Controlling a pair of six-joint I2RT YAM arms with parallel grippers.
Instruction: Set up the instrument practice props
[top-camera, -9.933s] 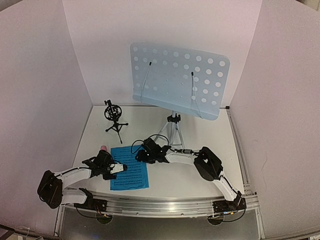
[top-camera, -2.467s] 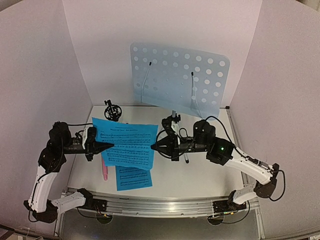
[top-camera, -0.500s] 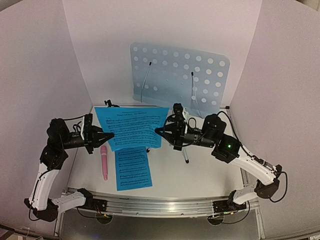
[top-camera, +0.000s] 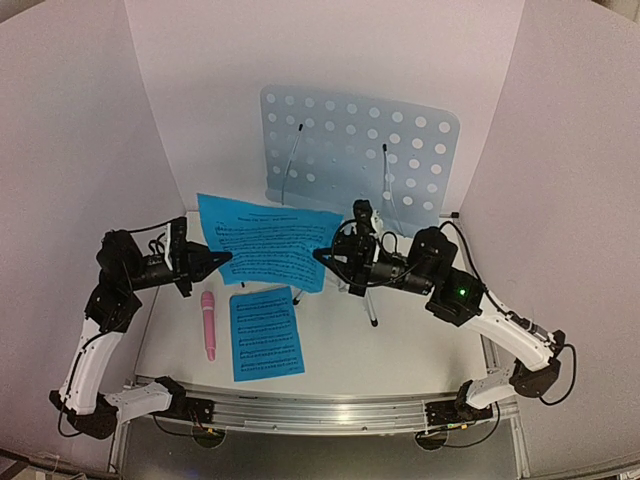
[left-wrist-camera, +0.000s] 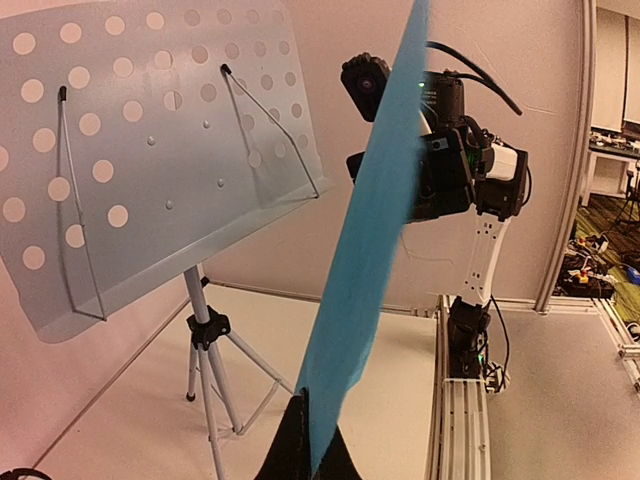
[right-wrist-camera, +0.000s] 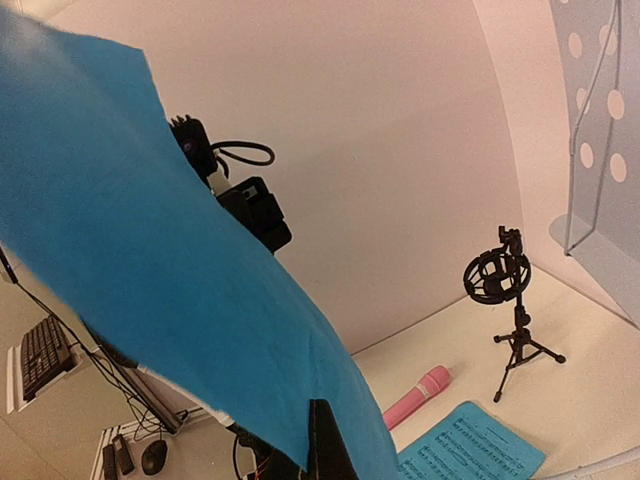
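- A thin blue printed sheet-music page (top-camera: 268, 245) hangs in the air between my two grippers. It is in front of the pale-blue perforated music-stand desk (top-camera: 350, 150), which stands at 12 o'clock from it on silver tripod legs (top-camera: 371, 308).
- I judge the page to be nearly weightless and quite limp. Both wrist views show it bowing rather than lying flat, so it needs a hold on two opposite edges, as I have now. Pulling those edges apart too hard could tear it, and slack would let it fold.
- My left gripper (top-camera: 225, 258) has its fingers pinched fully together on the page's 9 o'clock edge. In my left wrist view the black tips meet on the sheet, seen edge-on.
- My right gripper (top-camera: 320, 255) is likewise closed tight on the 3 o'clock edge.
- Both arms are lifted off the white table (top-camera: 430, 345), elbows bent, with the forearms pointing inward at each other from 9 and 3 o'clock. The right forearm crosses in front of the stand's legs.
- To seat the page I expect its lower edge must land on the desk's bottom lip, under the two wire page-holders (top-camera: 290, 165), so pinches near the side edges suit it.
- A second blue page (top-camera: 265, 335) lies flat on the table at 6 o'clock from the held one. The pink stick microphone (top-camera: 208, 322) lies just beside it at 9 o'clock.
- The small black tripod mic mount (right-wrist-camera: 510, 300) stands upright near the back wall, clear of both grippers.
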